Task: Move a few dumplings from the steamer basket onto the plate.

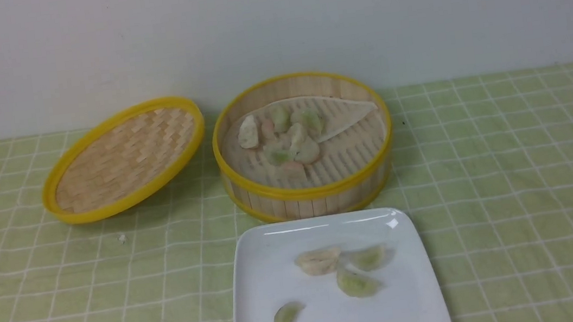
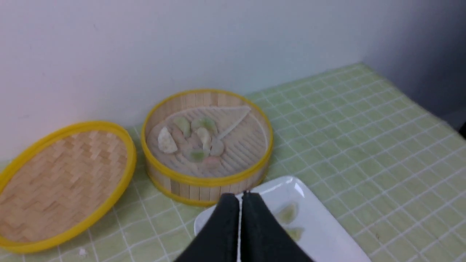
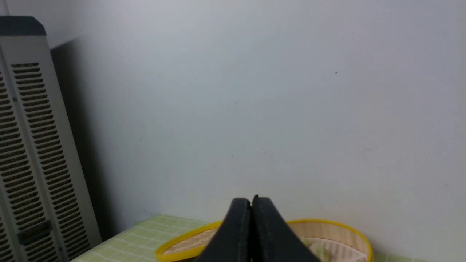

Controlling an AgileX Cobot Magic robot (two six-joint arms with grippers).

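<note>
Dumplings, small pale crescents tinted green, whitish and pinkish, are heaped in the left half of the round, deep bamboo steamer basket with yellow rims, at the centre of the front view. They sit on a pale paper liner whose right part is folded over, baring the slatted floor.

Five more dumplings lie scattered on the glossy white square plate at bottom centre, just in front of the basket. The lowest one is cut off by the frame's edge.

A shallow woven yellow-rimmed lid sits tilted left of the basket, its right edge raised. Everything rests on a surface covered by a green cloth with a white grid, against a plain white wall.

The black left end effector is clenched with nothing between its fingers, seen over the plate's corner. The right end effector, likewise pressed together and empty, is raised facing the wall; a grey vented cabinet shows in its wrist view.
</note>
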